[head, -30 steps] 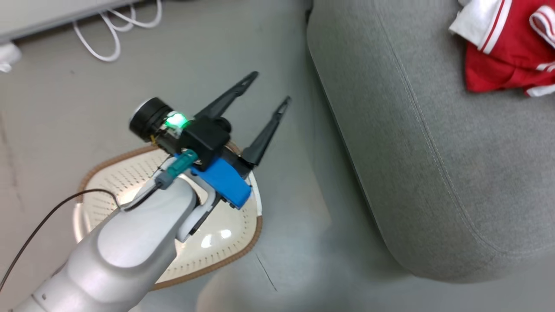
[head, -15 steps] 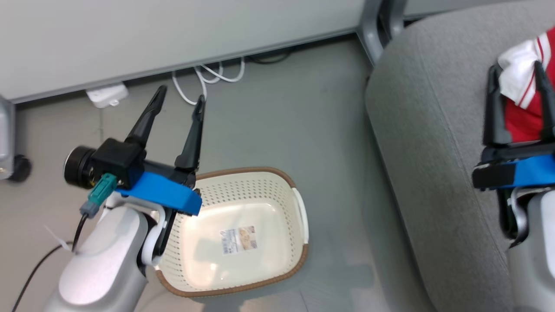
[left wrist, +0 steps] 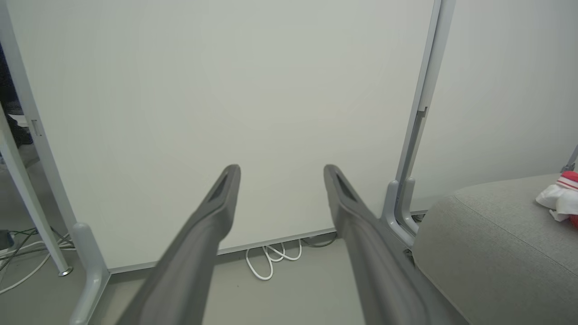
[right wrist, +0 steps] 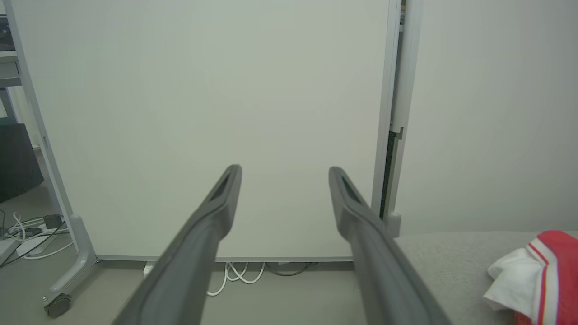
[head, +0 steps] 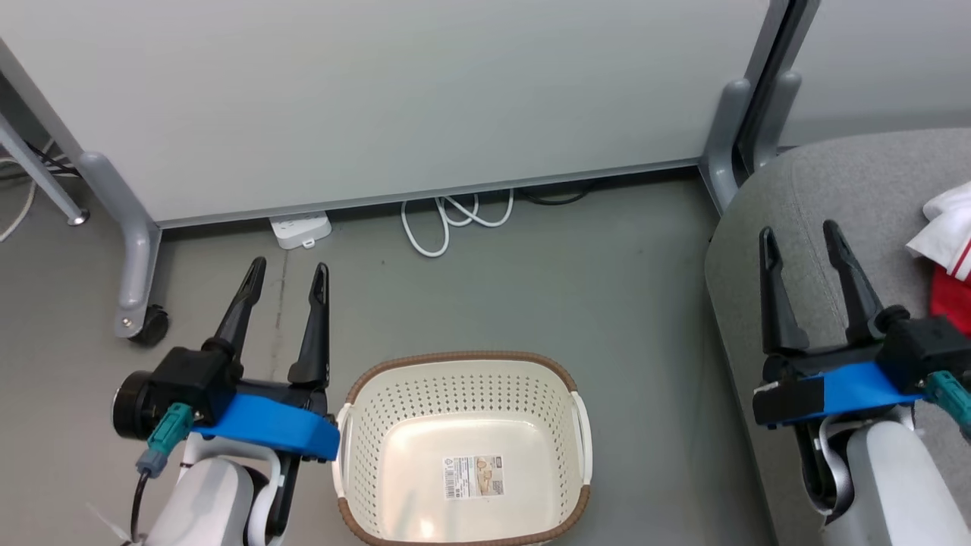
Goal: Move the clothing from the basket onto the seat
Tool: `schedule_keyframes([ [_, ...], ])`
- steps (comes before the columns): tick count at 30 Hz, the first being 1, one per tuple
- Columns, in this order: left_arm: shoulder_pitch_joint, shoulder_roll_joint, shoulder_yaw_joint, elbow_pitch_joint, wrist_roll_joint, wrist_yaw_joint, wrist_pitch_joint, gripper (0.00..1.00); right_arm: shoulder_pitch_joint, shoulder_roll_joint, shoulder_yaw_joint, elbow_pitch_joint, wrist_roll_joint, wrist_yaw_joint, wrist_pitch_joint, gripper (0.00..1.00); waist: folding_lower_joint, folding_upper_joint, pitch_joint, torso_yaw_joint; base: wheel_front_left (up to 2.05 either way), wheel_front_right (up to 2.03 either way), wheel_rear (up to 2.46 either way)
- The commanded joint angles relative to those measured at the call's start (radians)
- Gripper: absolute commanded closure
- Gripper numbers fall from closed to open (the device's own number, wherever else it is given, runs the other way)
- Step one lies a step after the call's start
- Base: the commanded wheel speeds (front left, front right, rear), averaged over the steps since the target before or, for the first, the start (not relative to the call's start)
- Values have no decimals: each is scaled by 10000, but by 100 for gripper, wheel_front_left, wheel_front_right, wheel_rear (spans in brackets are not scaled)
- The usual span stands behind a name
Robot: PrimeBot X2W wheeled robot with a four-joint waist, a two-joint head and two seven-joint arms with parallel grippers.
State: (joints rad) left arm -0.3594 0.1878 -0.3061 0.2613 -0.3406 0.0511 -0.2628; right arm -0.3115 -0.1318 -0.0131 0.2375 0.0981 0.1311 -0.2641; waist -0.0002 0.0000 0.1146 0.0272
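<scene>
Cables [head: 464, 220] and power strip [head: 301, 230] lie beyond basket [head: 463, 356], under partition panel [head: 379, 98].

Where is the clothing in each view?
Head view: clothing at the right edge, on the seat.
Left wrist view: clothing at the right edge, mid-height.
Right wrist view: clothing in the lower right corner.
Shared landmark: looped white cable below the panel.

even, bright indoor light, soft faint shadows; wrist views bend straight edges, near fingers [left wrist: 198, 243] blurred.
</scene>
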Motion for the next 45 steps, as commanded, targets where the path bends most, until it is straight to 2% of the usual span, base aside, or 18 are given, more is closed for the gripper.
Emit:
schedule_keyframes([
  [1, 236, -31, 111, -18, 95, -48, -27, 0, 215, 72, 14, -7, 104, -7, -1, 0, 2, 0, -242, 181, 0, 0, 0],
  [9, 1270, -583, 991, -149, 723, -432, -28, 0, 1322, 352, -14, -87, 350, -7, -1, 0, 2, 0, -772, 332, 0, 0, 0],
  [22, 2422, -1158, 2067, -419, 1457, -1040, -28, 0, 2524, 685, 80, -244, 580, -7, -1, 0, 2, 0, -1257, 358, 0, 0, 0],
  [33, 2922, -1321, 2451, -275, 1660, -1413, -28, 0, 3047, 794, 23, -184, 657, -7, -1, 0, 2, 0, -1456, 395, 0, 0, 0],
  [45, 3053, -1360, 2617, -142, 1798, -1502, -28, 0, 3132, 822, 57, -81, 725, -7, -1, 0, 2, 0, -1570, 356, 0, 0, 0],
])
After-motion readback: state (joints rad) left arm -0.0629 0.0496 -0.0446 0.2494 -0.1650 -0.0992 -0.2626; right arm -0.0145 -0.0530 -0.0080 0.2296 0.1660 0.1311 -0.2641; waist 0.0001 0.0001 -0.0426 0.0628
